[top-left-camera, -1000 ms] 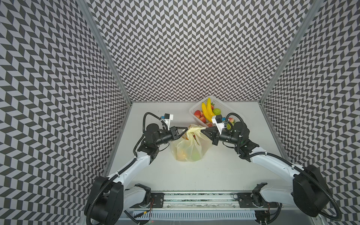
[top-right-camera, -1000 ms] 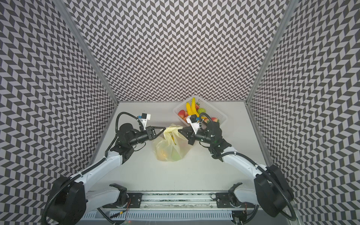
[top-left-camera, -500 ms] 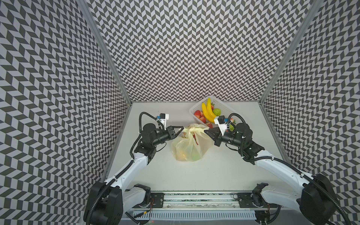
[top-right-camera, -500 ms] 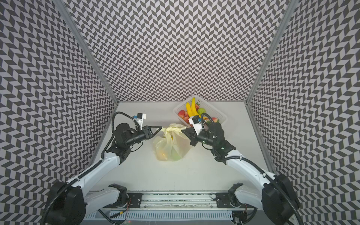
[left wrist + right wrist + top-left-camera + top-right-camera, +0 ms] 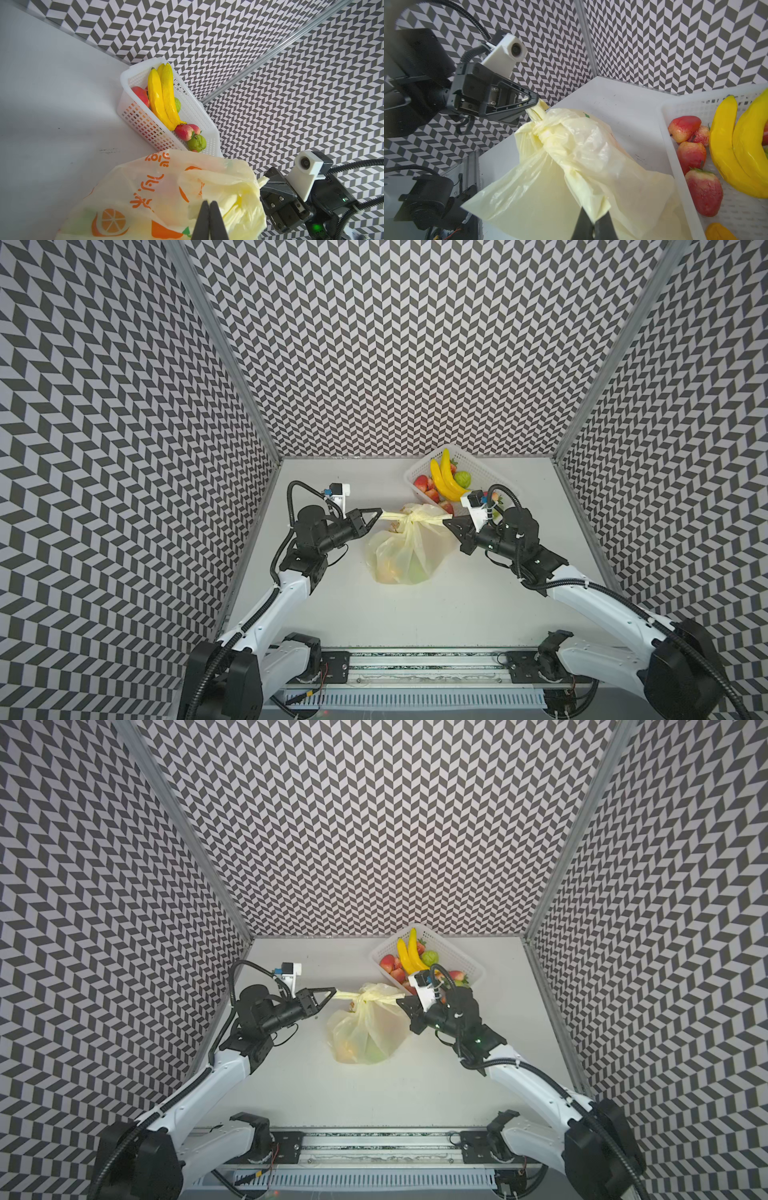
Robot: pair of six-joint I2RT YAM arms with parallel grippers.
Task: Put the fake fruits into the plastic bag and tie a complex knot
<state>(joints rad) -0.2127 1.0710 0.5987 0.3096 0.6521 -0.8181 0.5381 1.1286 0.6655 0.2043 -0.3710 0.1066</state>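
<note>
We had left tool (image 5: 379,512) and right tool (image 5: 445,523) pinched shut on strap ends (image 5: 392,514), knot (image 5: 409,517) between them; overpulling could've torn the plastic bag (image 5: 399,560).

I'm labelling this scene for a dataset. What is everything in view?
bag: one, pale yellow with orange print, table centre
knot: one, pale yellow, top of bag
basket: one, white, behind bag
bananas: one bunch, yellow, in basket
strawberries: at least four, red, in basket
green fruit: two, in basket
table: one, white, under everything
walls: three, black-and-white chevrons, around table
left gripper: one, black, jaws shut on strap left of knot
right gripper: one, black, jaws shut on strap right of knot
</note>
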